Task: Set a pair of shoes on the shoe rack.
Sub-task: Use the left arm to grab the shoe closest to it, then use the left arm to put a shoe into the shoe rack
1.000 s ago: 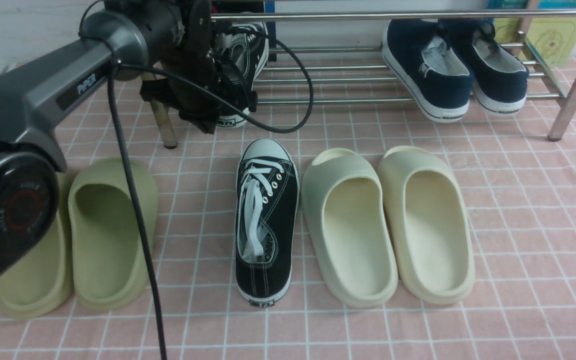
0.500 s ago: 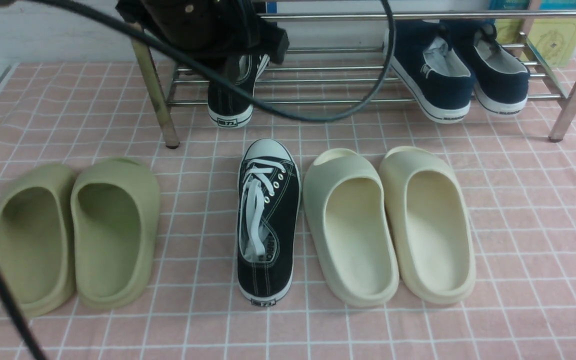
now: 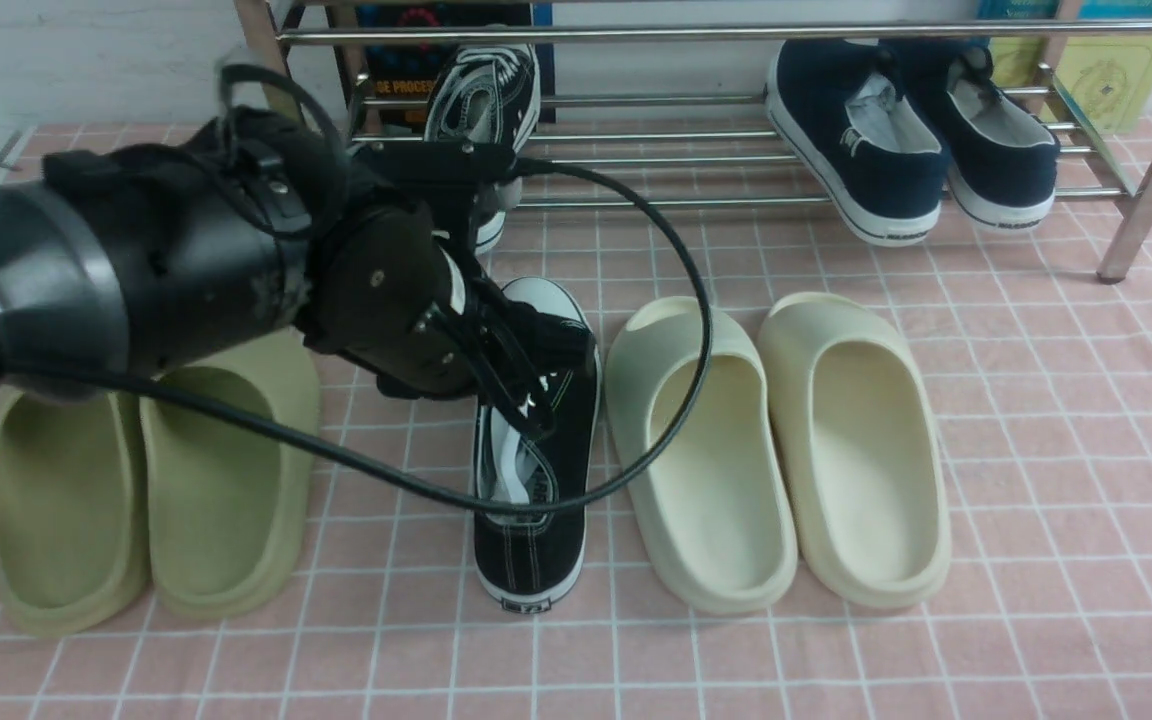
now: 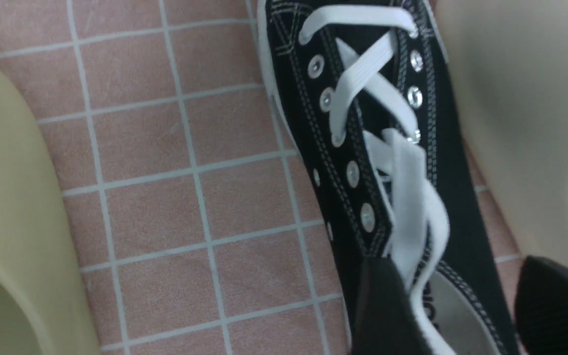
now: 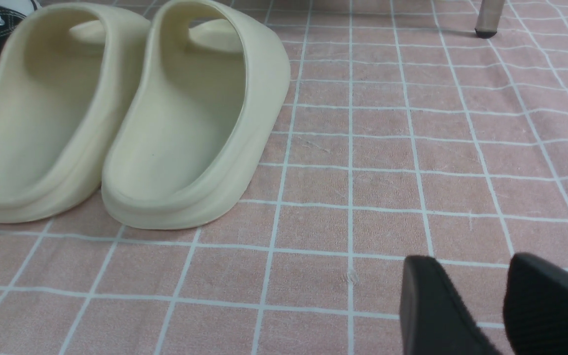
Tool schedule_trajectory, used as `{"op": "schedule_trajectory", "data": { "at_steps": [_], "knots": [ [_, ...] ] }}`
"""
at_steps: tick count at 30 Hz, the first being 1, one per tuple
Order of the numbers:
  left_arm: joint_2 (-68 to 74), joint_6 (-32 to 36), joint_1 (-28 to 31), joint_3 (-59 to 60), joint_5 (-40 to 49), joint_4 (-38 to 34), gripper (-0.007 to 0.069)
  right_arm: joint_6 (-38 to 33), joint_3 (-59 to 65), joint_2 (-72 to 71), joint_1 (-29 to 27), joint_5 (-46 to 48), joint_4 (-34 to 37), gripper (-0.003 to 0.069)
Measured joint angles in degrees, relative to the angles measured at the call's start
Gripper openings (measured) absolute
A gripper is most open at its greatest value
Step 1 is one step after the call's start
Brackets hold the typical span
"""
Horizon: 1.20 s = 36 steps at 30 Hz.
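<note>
Black canvas sneaker (image 3: pixel 534 540) on floor (image 3: pixel 1036 450) between olive foam slides (image 3: pixel 216 480) and cream foam slides (image 3: pixel 706 460), mate (image 3: pixel 484 95) up on chrome shoe rack (image 3: pixel 736 33). Left gripper (image 4: pixel 459 268) spread over its collar: lower straight, pinch one sidewall, avoid laces (image 4: pixel 402 162). Right gripper (image 5: pixel 466 266) parted, idle.

We take this for a home entryway set up for shoes. At 12 o'clock a chrome shoe rack (image 3: pixel 736 32) stands against a white wall (image 3: pixel 86 60) and carries navy slip-ons (image 3: pixel 876 150). Olive slides (image 3: pixel 216 480) at 8 o'clock and cream slides (image 3: pixel 786 450) at 4 o'clock line a pink checked cloth (image 3: pixel 1086 450).
</note>
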Motion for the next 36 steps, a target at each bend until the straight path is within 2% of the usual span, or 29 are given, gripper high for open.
{"op": "schedule_trajectory", "data": {
  "at_steps": [2, 4, 6, 9, 11, 12, 14, 16, 18, 23, 26, 30, 36],
  "knots": [
    [2.4, -0.3, 0.0, 0.0, -0.2, 0.4, 0.0519, 0.0, 0.0, 0.0, 0.0, 0.0, 0.0, 0.024],
    [4.5, -0.3, 0.0, 0.0, -0.9, 0.1, 0.0575, 0.0, 0.0, 0.0, 0.0, 0.0, 0.0, 0.024],
    [6.3, -0.3, 0.0, 0.0, -1.8, -0.6, 0.0587, 0.0, 0.0, 0.0, 0.0, 0.0, 0.0, 0.024],
    [10.0, -0.5, 0.0, 0.0, -3.0, -1.3, 0.0516, 0.0, 0.0, 0.0, 0.0, 0.0, 0.0, 0.024],
    [10.9, -1.7, 0.0, 0.0, -3.6, -1.4, 0.0409, 0.0, 0.0, 0.0, 0.0, 0.0, 0.0, 0.024],
    [11.1, -3.1, 0.0, 0.0, -3.8, -1.3, 0.0305, 0.0, 0.0, 0.0, 0.0, 0.0, 0.0, 0.024],
    [11.1, -4.5, 0.0, -0.1, -3.8, -1.1, 0.0167, 0.0, 0.0, 0.0, 0.0, 0.0, 0.0, 0.024],
    [10.4, -5.0, 0.0, -1.1, -2.3, -1.1, 0.0081, 0.0, 0.0, 0.0, 0.0, 0.0, 0.0, 0.024],
    [9.5, -5.0, 0.0, -2.2, 0.0, -1.1, 0.0063, 0.0, 0.0, 0.0, 0.0, 0.0, 0.0, 0.024],
    [6.1, -1.5, 0.4, -14.0, 13.1, -0.7, 0.0059, 0.0, 0.0, 0.0, 0.0, 0.0, 0.0, 0.024],
    [7.5, 0.8, 1.1, -21.5, 15.5, -0.7, 0.0059, 0.0, 0.0, 0.0, 0.0, 0.0, 0.0, 0.024],
    [15.5, 4.0, 2.1, -34.4, 17.7, -1.9, 0.0058, 0.0, 0.0, 0.0, 0.0, 0.0, 0.0, 0.024],
    [31.3, 5.3, 3.0, -54.4, 19.2, -4.1, 0.0058, 0.0, 0.0, 0.0, 0.0, 0.0, 0.0, 0.024]
  ]
}}
